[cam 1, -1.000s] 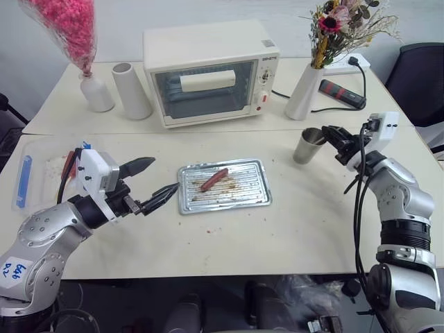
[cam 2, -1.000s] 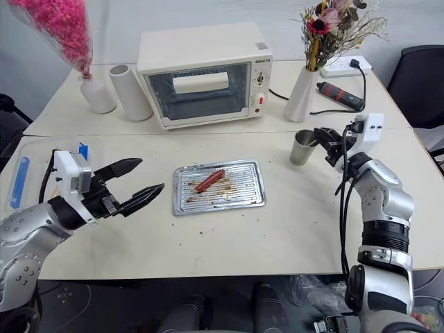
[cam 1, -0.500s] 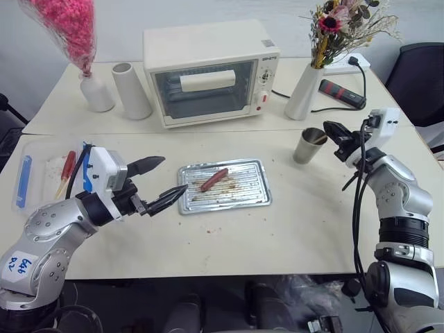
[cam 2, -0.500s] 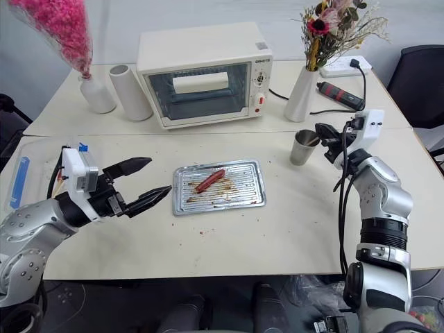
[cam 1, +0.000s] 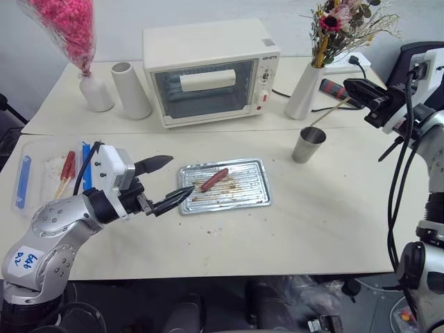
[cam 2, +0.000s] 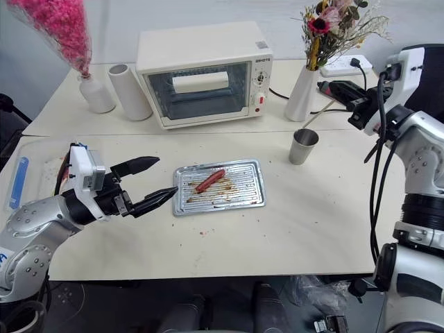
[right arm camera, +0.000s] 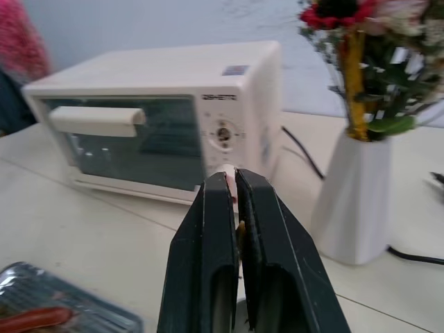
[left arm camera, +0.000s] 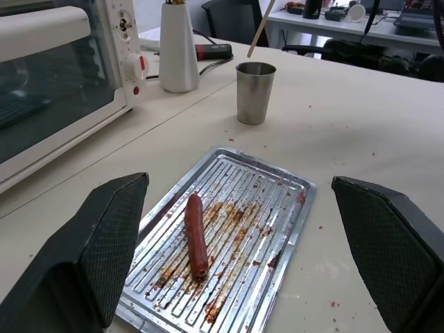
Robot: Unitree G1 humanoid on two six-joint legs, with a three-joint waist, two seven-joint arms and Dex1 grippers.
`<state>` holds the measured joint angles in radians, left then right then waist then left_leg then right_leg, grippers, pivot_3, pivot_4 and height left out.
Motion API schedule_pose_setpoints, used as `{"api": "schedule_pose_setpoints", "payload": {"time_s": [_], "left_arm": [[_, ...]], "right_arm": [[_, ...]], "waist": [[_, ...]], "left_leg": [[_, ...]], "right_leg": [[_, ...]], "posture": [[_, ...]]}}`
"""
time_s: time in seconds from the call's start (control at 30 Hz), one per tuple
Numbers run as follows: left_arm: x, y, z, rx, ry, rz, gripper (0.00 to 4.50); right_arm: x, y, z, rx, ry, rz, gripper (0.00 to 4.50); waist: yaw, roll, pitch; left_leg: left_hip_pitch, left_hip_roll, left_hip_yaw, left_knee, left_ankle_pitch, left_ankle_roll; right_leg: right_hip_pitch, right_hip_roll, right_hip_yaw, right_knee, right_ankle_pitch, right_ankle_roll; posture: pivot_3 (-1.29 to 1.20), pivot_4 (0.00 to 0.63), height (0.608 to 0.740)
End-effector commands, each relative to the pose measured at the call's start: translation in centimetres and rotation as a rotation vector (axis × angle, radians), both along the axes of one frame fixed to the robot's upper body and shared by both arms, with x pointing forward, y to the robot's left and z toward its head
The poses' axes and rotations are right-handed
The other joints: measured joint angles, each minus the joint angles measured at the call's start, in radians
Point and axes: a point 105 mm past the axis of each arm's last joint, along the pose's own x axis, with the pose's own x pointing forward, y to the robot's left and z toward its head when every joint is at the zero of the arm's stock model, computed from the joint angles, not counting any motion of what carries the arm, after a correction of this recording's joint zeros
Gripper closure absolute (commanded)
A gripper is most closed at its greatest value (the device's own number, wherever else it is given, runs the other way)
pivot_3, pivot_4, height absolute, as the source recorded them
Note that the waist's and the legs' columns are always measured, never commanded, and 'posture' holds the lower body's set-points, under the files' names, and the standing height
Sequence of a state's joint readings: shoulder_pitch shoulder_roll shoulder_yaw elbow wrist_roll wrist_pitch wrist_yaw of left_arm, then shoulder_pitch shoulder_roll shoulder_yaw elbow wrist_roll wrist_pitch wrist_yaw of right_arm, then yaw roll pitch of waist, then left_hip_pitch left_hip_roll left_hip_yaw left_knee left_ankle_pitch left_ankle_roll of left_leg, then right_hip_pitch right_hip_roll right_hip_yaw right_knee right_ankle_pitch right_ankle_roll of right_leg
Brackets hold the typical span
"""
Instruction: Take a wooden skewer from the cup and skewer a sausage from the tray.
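Observation:
My right gripper (cam 1: 350,86) is raised over the table's right side and shut on the wooden skewer (cam 1: 326,114). The skewer slants down from it, with its lower tip just above the rim of the small metal cup (cam 1: 309,144). In the right wrist view the fingers (right arm camera: 216,229) are pressed together. The silvery ribbed tray (cam 1: 260,187) lies mid-table with one reddish-brown sausage (cam 1: 214,179) on its left part. Just left of the tray my left gripper (cam 1: 179,175) stands open and level, its fingers (left arm camera: 104,243) framing the sausage (left arm camera: 195,236) in the left wrist view.
A white toaster oven (cam 1: 208,73) stands at the back, with a white cylinder (cam 1: 132,90) and a vase of pink flowers (cam 1: 97,94) to its left. A white vase of dried flowers (cam 1: 304,94) is behind the cup. A clear plastic box (cam 1: 38,177) sits far left.
The right gripper closed on the skewer at the cup and rose with it, drawing it upward. The left gripper edged slightly toward the tray and stayed open.

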<state>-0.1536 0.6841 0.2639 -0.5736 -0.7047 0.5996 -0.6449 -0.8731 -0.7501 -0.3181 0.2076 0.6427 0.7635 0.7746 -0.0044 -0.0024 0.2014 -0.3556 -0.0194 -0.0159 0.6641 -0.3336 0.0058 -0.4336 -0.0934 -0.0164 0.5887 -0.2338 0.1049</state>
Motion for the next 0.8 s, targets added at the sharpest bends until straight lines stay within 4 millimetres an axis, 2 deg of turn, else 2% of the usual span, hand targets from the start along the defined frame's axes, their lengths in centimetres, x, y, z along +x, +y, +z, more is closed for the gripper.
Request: {"api": "schedule_pose_setpoints", "payload": {"time_s": [0.03, 0.07, 0.23, 0.37, 0.43, 0.57, 0.8], "left_arm": [[-0.2, -0.6, 1.0, 0.004, -0.05, -0.032, 0.0], [-0.3, -0.7, 1.0, 0.002, -0.053, -0.038, 0.0], [-0.3, -1.5, 0.8, 0.004, -0.052, -0.068, 0.0], [-0.1, -1.9, 0.7, -0.006, -0.055, -0.075, 0.0], [0.0, -2.2, 0.6, -0.009, -0.058, -0.079, 0.0], [0.3, -2.6, 0.8, -0.028, -0.071, -0.078, 0.0], [1.1, -3.6, 1.0, -0.071, -0.087, -0.078, 0.0]], "right_arm": [[-1.7, 2.8, 2.2, 0.085, 0.017, 0.172, 4.48], [-1.8, 3.4, 2.2, 0.112, 0.038, 0.205, 4.48], [-2.9, 9.3, -0.1, 0.338, 0.298, 0.461, 4.48], [-3.2, 12.6, -2.7, 0.415, 0.456, 0.526, 4.48], [-3.2, 14.1, -3.9, 0.458, 0.543, 0.547, 4.48], [-3.8, 15.7, -5.1, 0.516, 0.62, 0.574, 4.48], [-4.0, 16.9, -5.0, 0.634, 0.691, 0.576, 4.48]], "waist": [[0.001, 0.0, 0.0], [0.001, 0.0, 0.0], [-0.002, -0.001, 0.0], [0.003, -0.001, 0.0], [0.003, -0.001, 0.0], [0.001, -0.001, 0.0], [-0.002, -0.001, -0.001]], "left_leg": [[0.0, 0.0, 0.0, 0.0, 0.0, 0.0], [0.0, 0.0, 0.0, 0.0, 0.0, 0.0], [0.0, 0.002, 0.0, 0.0, 0.0, -0.001], [-0.012, 0.002, -0.001, 0.002, 0.004, -0.007], [-0.015, 0.002, -0.003, 0.002, 0.006, -0.009], [-0.016, 0.0, -0.002, 0.002, 0.005, -0.008], [-0.016, -0.002, 0.0, 0.002, 0.004, -0.004]], "right_leg": [[0.0, 0.0, 0.0, 0.0, 0.0, 0.0], [0.0, -0.001, 0.0, 0.0, 0.0, 0.0], [0.0, -0.002, 0.002, 0.001, 0.0, -0.001], [-0.014, -0.003, 0.004, 0.007, 0.001, -0.002], [-0.015, -0.002, 0.003, 0.007, 0.002, -0.003], [-0.015, -0.001, 0.001, 0.006, 0.002, -0.001], [-0.014, -0.001, 0.0, 0.004, 0.004, 0.001]], "posture": [[0.0, 0.15, 0.74], [0.0, 0.15, 0.74], [0.0, 0.15, 0.74], [0.0, 0.15, 0.74], [0.0, 0.15, 0.74], [0.0, 0.15, 0.74], [0.0, 0.15, 0.74]]}}
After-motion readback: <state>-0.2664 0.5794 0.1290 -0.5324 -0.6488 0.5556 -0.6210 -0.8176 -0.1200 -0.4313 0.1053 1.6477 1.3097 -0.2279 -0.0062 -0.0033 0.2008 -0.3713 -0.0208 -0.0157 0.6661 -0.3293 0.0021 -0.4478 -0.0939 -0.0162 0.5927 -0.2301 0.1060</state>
